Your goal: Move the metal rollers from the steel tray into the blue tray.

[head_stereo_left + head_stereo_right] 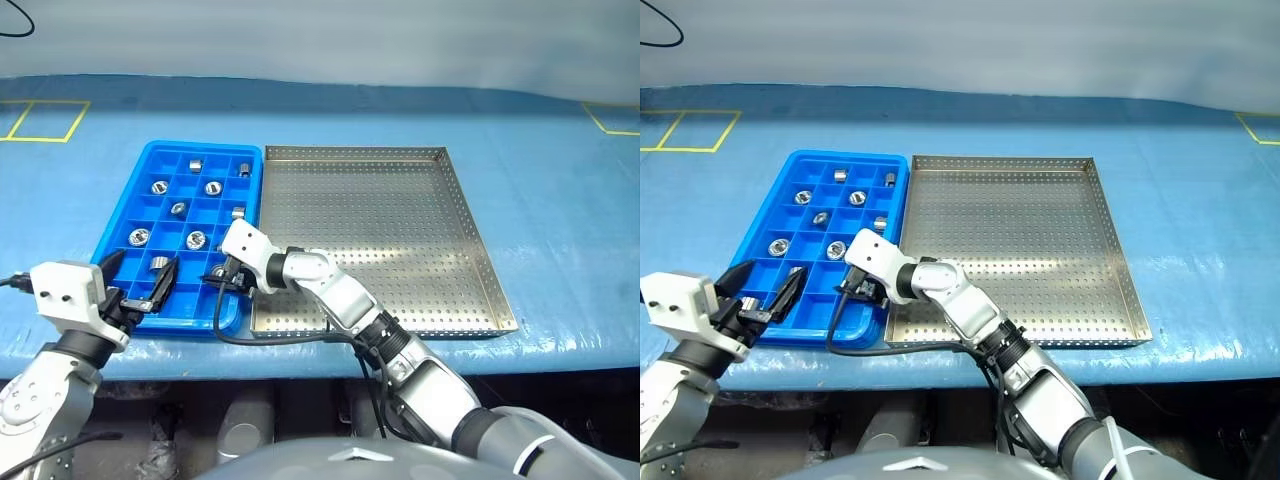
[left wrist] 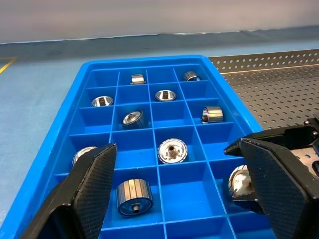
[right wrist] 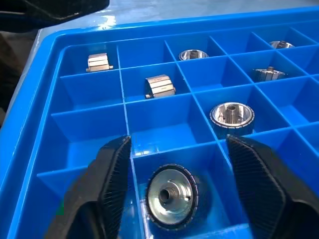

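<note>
Blue cloth covers the counter (image 1: 560, 200), where the perforated steel tray (image 1: 400, 160) sits bare at three o'clock of the blue tray (image 1: 125, 205), whose compartments hold all the metal rollers (image 2: 172, 150). Right gripper (image 3: 174, 184) hangs with jaws apart around a roller lying in a right-column cell one up from the near corner; left gripper (image 1: 140, 283), jaws apart and empty, hovers beside it. Rollers look hard, dense and slippery, best pinched across the ribbed sides.
</note>
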